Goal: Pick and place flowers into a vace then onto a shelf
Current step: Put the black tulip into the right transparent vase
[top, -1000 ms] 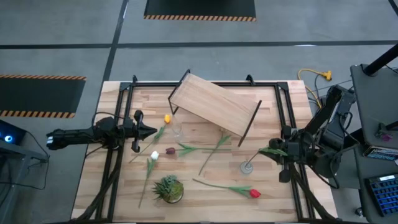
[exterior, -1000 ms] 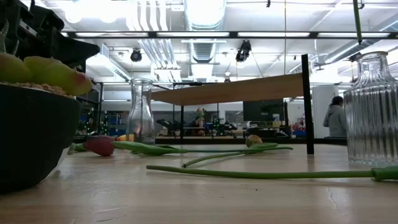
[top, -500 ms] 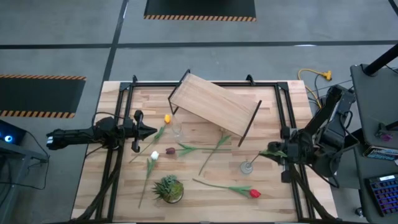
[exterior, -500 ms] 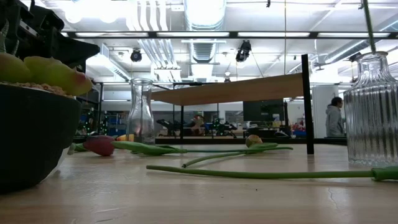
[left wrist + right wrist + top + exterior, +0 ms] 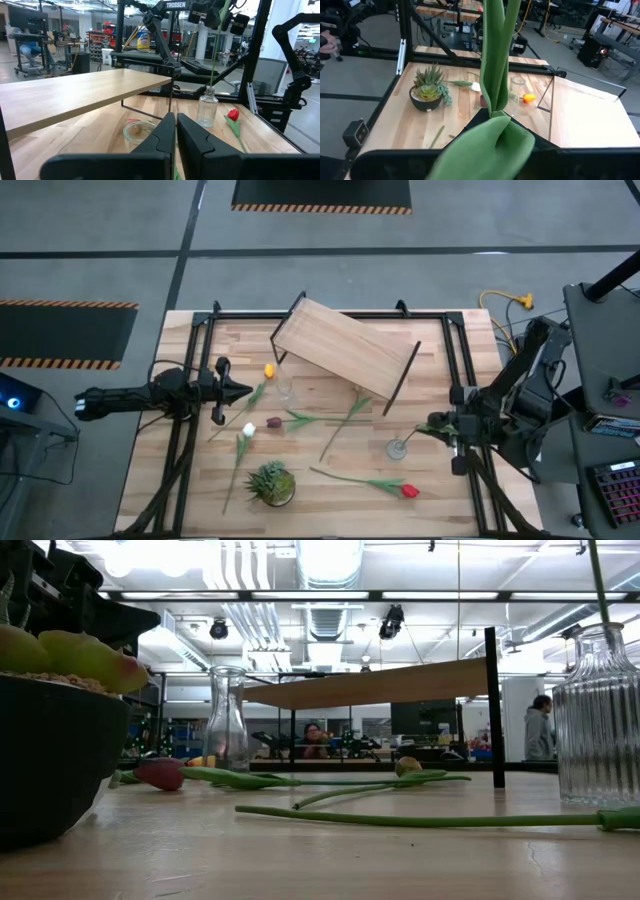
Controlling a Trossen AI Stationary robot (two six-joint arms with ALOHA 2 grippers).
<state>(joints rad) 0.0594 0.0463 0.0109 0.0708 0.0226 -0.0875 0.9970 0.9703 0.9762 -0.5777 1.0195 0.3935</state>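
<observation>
1. The right tool (image 5: 440, 425) is clamped on a flower's green stem (image 5: 496, 65) — it hangs above the ribbed glass vase (image 5: 397, 449) near the counter's right side, and the stem's lower end reaches into that vase's neck.
2. The left tool (image 5: 245, 389) hovers over the counter's left part with its fingers pressed together and nothing between them.
3. The other flowers lie flat on the counter (image 5: 330, 505): yellow (image 5: 269, 370), white (image 5: 248, 430), dark maroon (image 5: 274, 423) and red (image 5: 409, 491) heads.
4. The shelf (image 5: 346, 347) stands at an angle across the far middle — a second clear vase (image 5: 285, 387) just beside its left legs.
5. A potted plant (image 5: 271, 483) sits near the front edge.
</observation>
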